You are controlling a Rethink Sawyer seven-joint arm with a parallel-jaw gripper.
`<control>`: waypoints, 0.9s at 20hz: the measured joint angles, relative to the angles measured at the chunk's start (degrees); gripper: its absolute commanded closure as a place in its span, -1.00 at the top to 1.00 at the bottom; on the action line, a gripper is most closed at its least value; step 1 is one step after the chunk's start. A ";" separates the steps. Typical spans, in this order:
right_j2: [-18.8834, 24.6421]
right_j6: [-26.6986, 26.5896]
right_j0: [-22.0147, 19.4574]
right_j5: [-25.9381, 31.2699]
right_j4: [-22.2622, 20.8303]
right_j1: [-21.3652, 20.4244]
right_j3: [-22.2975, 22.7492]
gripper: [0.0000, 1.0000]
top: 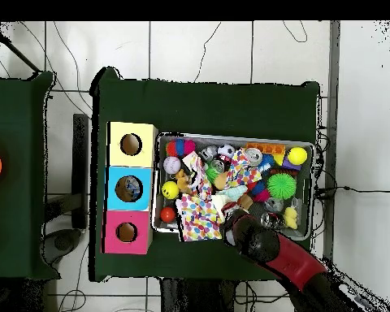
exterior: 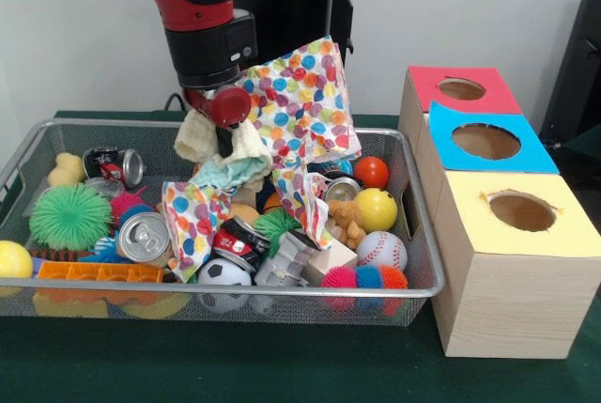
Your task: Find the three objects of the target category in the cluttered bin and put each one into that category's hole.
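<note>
Gripper (exterior: 223, 131) hung over the basket (exterior: 424, 234), near its far rim, clamped on a cream cloth (exterior: 202, 140) that drooped around my fingers. Couldn't see the fingertips themselves under the fabric, and the cloth still rested on the pile, but jaws were closed on it. A pale blue cloth (exterior: 230, 174) hung just below it. A polka-dot napkin (exterior: 305, 102) stood up tall beside my wrist, and a second dotted napkin (exterior: 192, 220) lay lower in the clutter.

Wire basket sat mid-bench, long side facing the front edge, full of junk: green spiky ball (exterior: 69, 216), drink can (exterior: 143, 237), another can (exterior: 117, 165) near the far rim, soccer ball (exterior: 223, 274), baseball (exterior: 381, 251), yellow ball (exterior: 376, 209), orange ball (exterior: 371, 172), orange grid tray (exterior: 99, 272) against the near rim.

Three wooden boxes stood in a row just beside the basket's short end, toward the bench's side edge: yellow-topped box (exterior: 512, 271) nearest the front edge, blue-topped box (exterior: 488, 145) in the middle, red-topped box (exterior: 460, 90) furthest back. Each had a round hole in its lid.

Overhead, my arm (top: 283, 256) reached in across the basket's rim (top: 312, 187) from the robot-side edge.
</note>
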 measured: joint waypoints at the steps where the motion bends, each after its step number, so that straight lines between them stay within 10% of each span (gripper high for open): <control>1: 0.00 0.00 -0.02 0.00 0.09 0.01 -0.01 -1.00; 18: -1.35 0.01 0.42 0.20 0.12 -2.64 0.93 -1.00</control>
